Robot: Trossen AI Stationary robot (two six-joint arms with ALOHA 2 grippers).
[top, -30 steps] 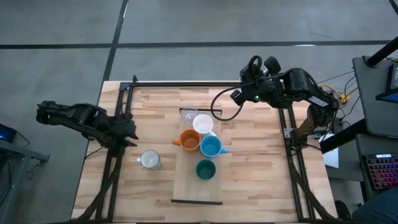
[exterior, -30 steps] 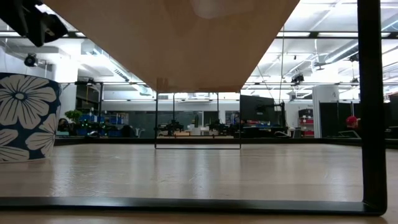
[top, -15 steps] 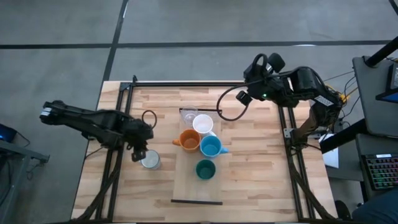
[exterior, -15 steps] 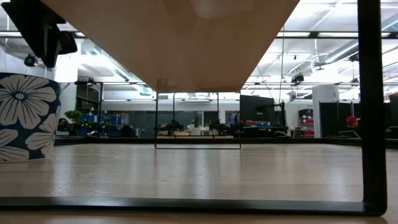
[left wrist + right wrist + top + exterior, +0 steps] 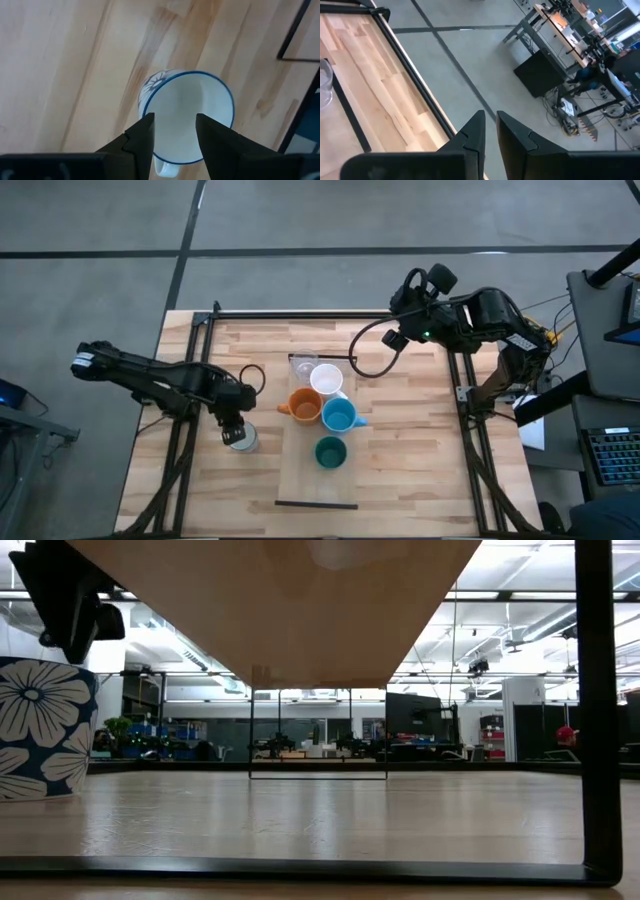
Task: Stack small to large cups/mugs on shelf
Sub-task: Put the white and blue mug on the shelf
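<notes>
Left gripper (image 5: 174,131) jaws apart above pale grey-white mug (image 5: 187,117); right gripper (image 5: 490,130) jaws nearly together, empty

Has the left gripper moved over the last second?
Yes. The left gripper swung in from the table's left rail to sit over the flowered mug.

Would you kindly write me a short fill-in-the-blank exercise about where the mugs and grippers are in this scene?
1. The left gripper hovers over the ____-patterned mug.
2. On the shelf, the orange mug sits beside the light ____ mug.
3. The left gripper's fingers are ____.
4. The green cup stands ____ the shelf.

Missing words: flower; blue; open; on
</notes>
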